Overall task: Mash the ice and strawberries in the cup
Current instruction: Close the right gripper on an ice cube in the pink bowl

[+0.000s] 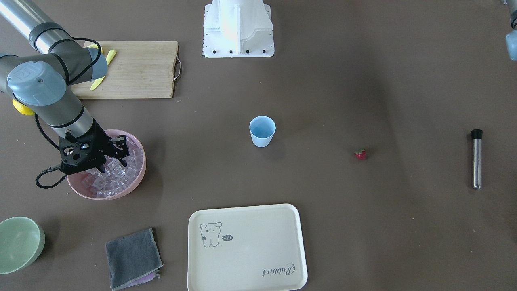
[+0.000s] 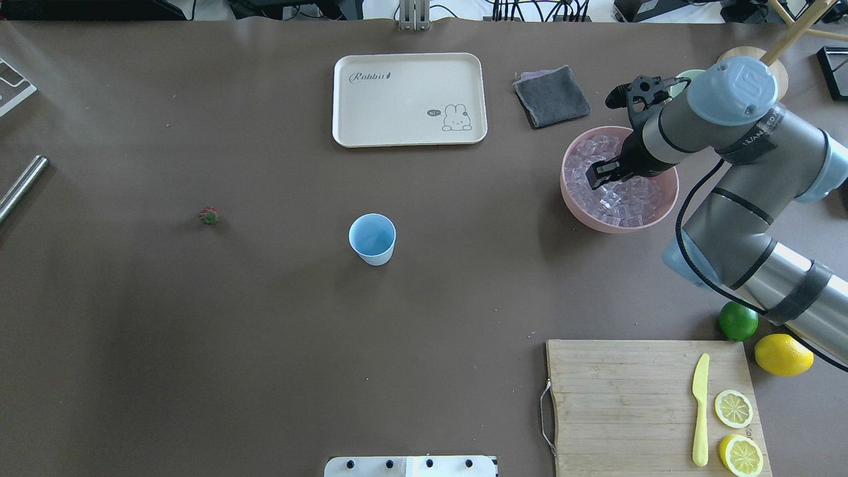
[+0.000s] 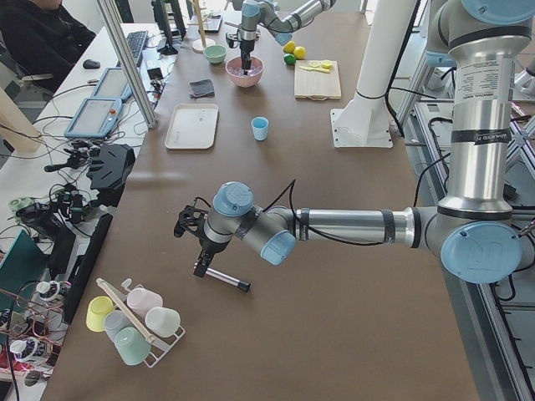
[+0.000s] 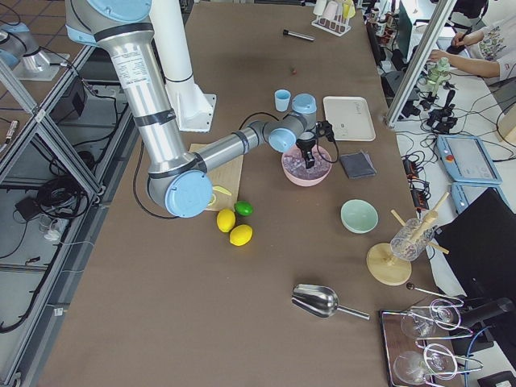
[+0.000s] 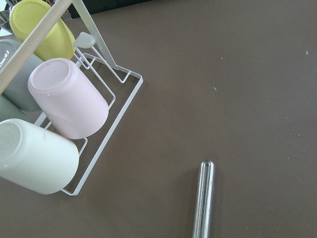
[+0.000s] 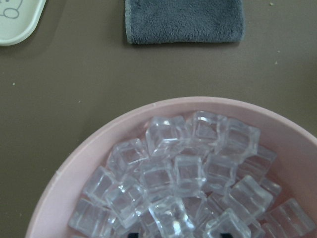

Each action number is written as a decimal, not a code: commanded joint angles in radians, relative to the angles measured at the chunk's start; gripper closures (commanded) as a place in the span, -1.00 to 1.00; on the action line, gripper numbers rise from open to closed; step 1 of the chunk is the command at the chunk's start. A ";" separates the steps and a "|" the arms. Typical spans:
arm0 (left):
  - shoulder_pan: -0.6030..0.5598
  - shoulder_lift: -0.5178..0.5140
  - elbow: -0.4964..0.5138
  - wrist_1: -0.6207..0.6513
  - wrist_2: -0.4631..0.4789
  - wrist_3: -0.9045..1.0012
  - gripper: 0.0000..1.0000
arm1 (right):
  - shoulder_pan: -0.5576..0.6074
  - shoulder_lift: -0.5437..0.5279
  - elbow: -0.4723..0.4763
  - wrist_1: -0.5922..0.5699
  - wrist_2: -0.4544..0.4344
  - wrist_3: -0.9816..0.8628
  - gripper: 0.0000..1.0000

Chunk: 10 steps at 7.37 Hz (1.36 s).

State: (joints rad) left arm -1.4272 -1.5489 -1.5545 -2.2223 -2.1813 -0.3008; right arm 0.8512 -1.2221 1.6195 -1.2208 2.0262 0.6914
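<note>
The ice (image 6: 173, 178) lies as a pile of clear cubes in a pink bowl (image 2: 583, 215) at the right of the overhead view, just below and to the right of a folded grey cloth (image 2: 551, 96). The right gripper (image 2: 598, 176) reaches down into that bowl among the cubes. In the right wrist view its two dark fingertips (image 6: 226, 236) show at the bottom edge, set apart from each other with cubes between them, so the fingers are spread and grasp nothing that can be made out. The cup (image 2: 372, 238), light blue and upright, stands alone near the middle of the overhead view, well apart from the bowl; its inside looks bare. The strawberry (image 2: 209, 215) lies on the table at the left of that view, well apart from the cup. At the far left edge lies a metal rod (image 2: 23, 185); the front-facing view shows it has a black cap. In the exterior left view the left gripper (image 3: 201, 266) hangs high above this rod, near a wire rack of pastel cups (image 3: 134, 322) in the lower left. Its fingers are spread wide, though its own wrist view shows only the rod's end and the rack. A cream tray (image 2: 404, 99) sits at the top centre of the overhead view.
</note>
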 commanded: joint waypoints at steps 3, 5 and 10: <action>0.005 -0.013 0.034 -0.016 0.000 0.002 -0.95 | -0.004 0.006 0.000 0.000 -0.007 0.000 0.04; 0.007 -0.014 0.043 -0.023 0.000 0.003 -0.95 | -0.004 0.006 0.000 0.000 -0.007 0.002 0.31; 0.007 -0.016 0.045 -0.023 0.002 0.003 -0.95 | -0.003 0.016 0.055 -0.015 -0.011 0.033 1.00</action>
State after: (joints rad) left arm -1.4205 -1.5642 -1.5112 -2.2457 -2.1810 -0.2982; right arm 0.8429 -1.2095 1.6422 -1.2242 2.0072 0.7163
